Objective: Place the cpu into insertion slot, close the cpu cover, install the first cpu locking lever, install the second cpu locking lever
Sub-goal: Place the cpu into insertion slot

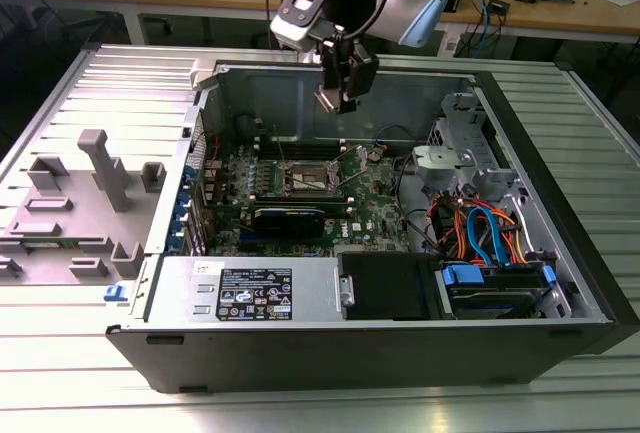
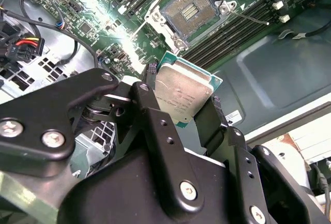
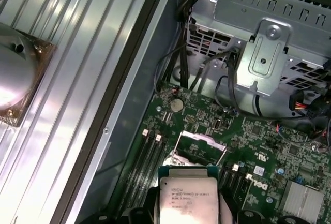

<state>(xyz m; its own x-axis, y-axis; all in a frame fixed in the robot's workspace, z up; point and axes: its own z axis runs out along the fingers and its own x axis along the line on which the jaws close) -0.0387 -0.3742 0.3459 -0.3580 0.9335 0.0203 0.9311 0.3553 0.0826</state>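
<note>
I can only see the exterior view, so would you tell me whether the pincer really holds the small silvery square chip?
Observer: Yes. In both wrist views the small, flat, square, silvery-topped cpu is clamped edgewise in the black metal pincer.
Operator: Thank you. Is the socket free?
Observer: In the second wrist view the square, dark-centred, silvery-rimmed insertion slot lies bare, with no chip in it.
Operator: And its cover?
Observer: In the first wrist view the thin, silvery, windowed cpu cover appears tilted up off the slot.
</note>
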